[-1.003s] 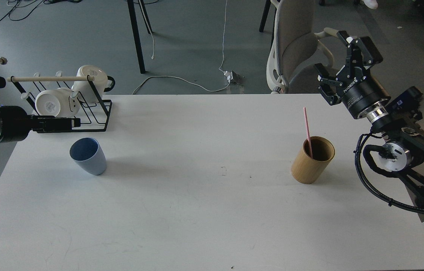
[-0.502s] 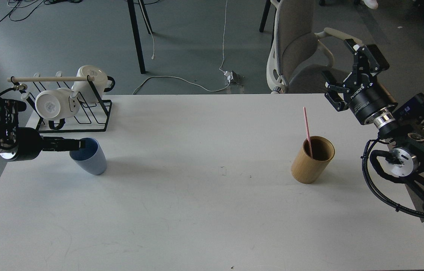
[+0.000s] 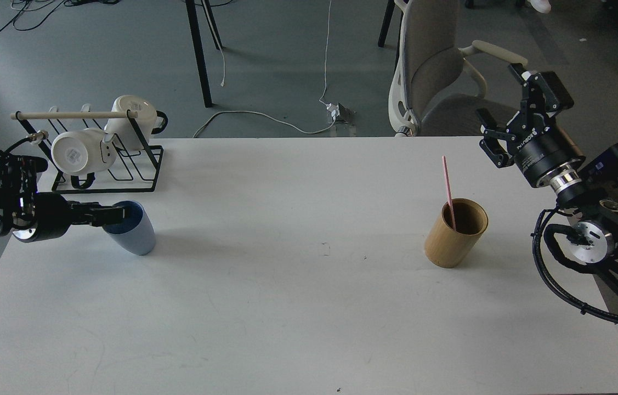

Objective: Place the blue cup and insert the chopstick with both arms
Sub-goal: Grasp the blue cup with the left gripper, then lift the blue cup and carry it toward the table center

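The blue cup (image 3: 134, 235) stands upright on the white table (image 3: 287, 307) at the left. My left gripper (image 3: 111, 214) comes in slanting down from the left, and its fingertips overlap the cup's near rim. I cannot tell whether they grip the rim. The pink chopstick (image 3: 447, 186) leans upright inside the tan bamboo cylinder (image 3: 454, 241) at the right. My right gripper (image 3: 503, 109) is open and empty, raised beyond the table's back right corner, up and to the right of the chopstick.
A black wire rack (image 3: 139, 159) with a pale wooden rod (image 3: 67, 115) and white mugs (image 3: 75, 152) stands at the back left, just behind the cup. A grey office chair (image 3: 432, 71) stands behind the table near my right gripper.
My left gripper has come straight down from beside the rack to the blue cup's rim. My right gripper has drifted a little to the right, still open. The cup and the chopstick have not moved.
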{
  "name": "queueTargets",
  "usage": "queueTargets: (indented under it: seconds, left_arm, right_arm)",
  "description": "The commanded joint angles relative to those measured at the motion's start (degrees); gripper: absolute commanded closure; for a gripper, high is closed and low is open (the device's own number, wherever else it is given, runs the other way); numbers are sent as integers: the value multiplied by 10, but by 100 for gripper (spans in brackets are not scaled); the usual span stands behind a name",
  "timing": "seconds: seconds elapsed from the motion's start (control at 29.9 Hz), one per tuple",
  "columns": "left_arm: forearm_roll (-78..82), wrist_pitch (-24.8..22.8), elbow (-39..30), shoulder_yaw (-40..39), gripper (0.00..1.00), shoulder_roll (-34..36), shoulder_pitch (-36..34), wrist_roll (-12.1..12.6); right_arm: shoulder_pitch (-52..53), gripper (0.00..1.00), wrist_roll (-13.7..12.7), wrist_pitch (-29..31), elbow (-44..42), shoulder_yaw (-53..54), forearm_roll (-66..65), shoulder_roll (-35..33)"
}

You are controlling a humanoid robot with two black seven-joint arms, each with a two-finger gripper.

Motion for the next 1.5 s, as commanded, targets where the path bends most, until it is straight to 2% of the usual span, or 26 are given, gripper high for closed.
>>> queueTargets:
  seconds: [0.0,0.07,0.13,0.23,0.27,0.3,0.4,0.7,0.8,0.94,1.04,1.14,1.34,1.47]
  left_arm:
    - [4,1,1,0,43,0,1,0]
    - [4,2,2,0,49,0,1,0]
    - [4,2,2,0,62,0,1,0]
    - [4,6,2,-1,71,0,1,0]
    - [4,9,2,0,78,1,1,0]
    - [4,15,2,0,90,1,1,0]
    - [3,26,1,0,99,1,1,0]
    - [-4,28,-11,-4,100,1,-3,0]
    - [-9,35,-66,-18,100,8,-14,0]
    - [-51,32,-119,-46,100,-2,-67,0]
    - [-54,34,-105,-41,100,-80,-102,0]
    - [-40,37,-43,-16,100,-183,-141,0]
    - [5,45,99,134,100,-341,-216,0]
    - [5,55,111,187,100,-375,-237,0]
  right_arm:
    - [-2,2,0,0,0,0,0,-3]
    - [-4,2,0,0,0,0,0,-5]
    - [-5,2,0,-1,-1,0,0,-5]
    - [-12,2,0,-1,-4,0,0,-5]
    - [-14,2,0,0,-4,0,0,-5]
    - [-15,2,0,0,-4,0,0,-6]
    - [-18,2,0,-1,-4,1,0,-11]
    - [-18,2,0,-1,-12,26,1,-12]
    - [-17,2,0,0,-27,55,1,-12]
    - [-16,2,0,1,-53,113,2,-12]
    - [-12,2,0,1,-65,149,2,-12]
    - [-12,2,0,0,-67,171,2,-13]
    - [-12,2,0,-1,-75,178,2,-17]
    - [-12,2,0,-1,-83,177,2,-17]
